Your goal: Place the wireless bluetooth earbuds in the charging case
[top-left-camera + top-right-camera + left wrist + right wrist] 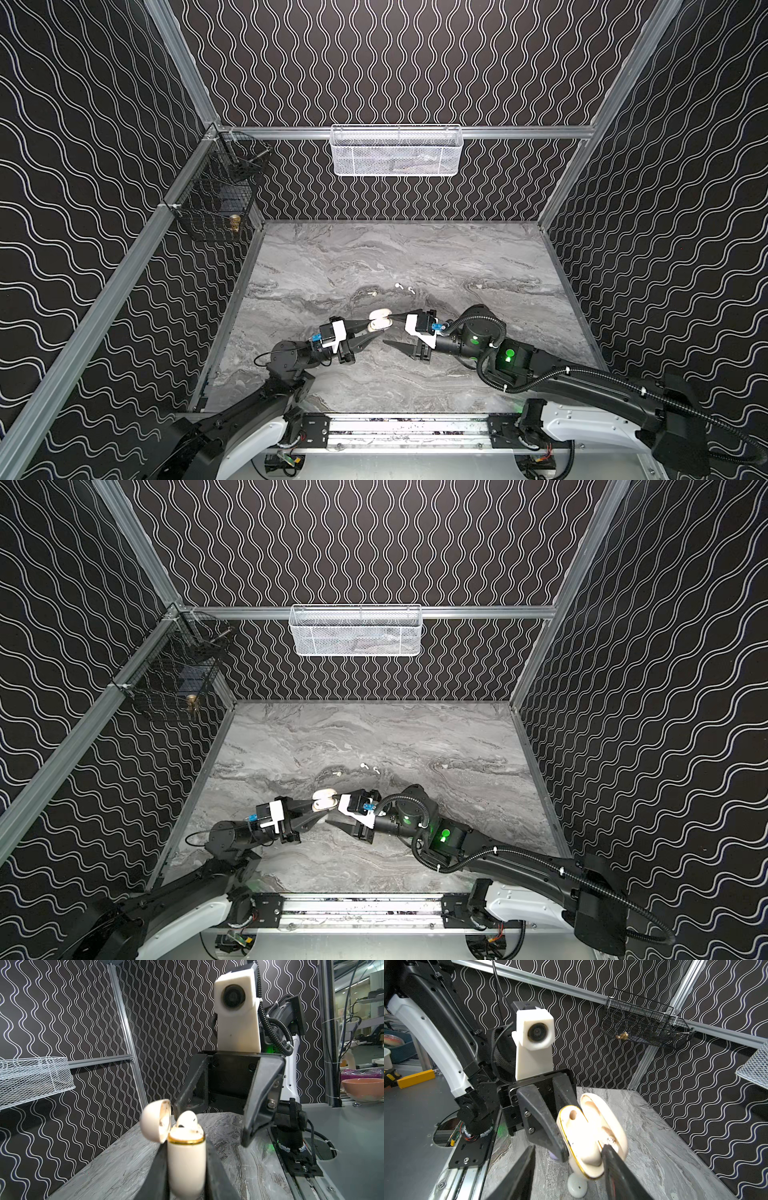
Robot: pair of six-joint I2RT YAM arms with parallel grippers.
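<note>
A cream charging case (187, 1159) with a gold rim is held upright above the table, lid (154, 1122) swung open. My left gripper (187, 1178) is shut on its body. One cream earbud (187, 1119) sits in a socket, while the other socket (572, 1114) is empty. My right gripper (569, 1147) is open, with one fingertip (176, 1107) against the seated earbud and the lid. In both top views the case (379, 321) (324, 800) hangs between the left gripper (374, 328) and the right gripper (387, 330). Three loose earbuds (399, 286) (411, 290) (372, 293) lie on the table behind.
A white rounded case (577, 1187) and a lilac object (554, 1155) lie on the marble table (457, 257) under the grippers. A white mesh basket (395, 151) hangs on the back wall, a black wire basket (216, 199) on the left wall.
</note>
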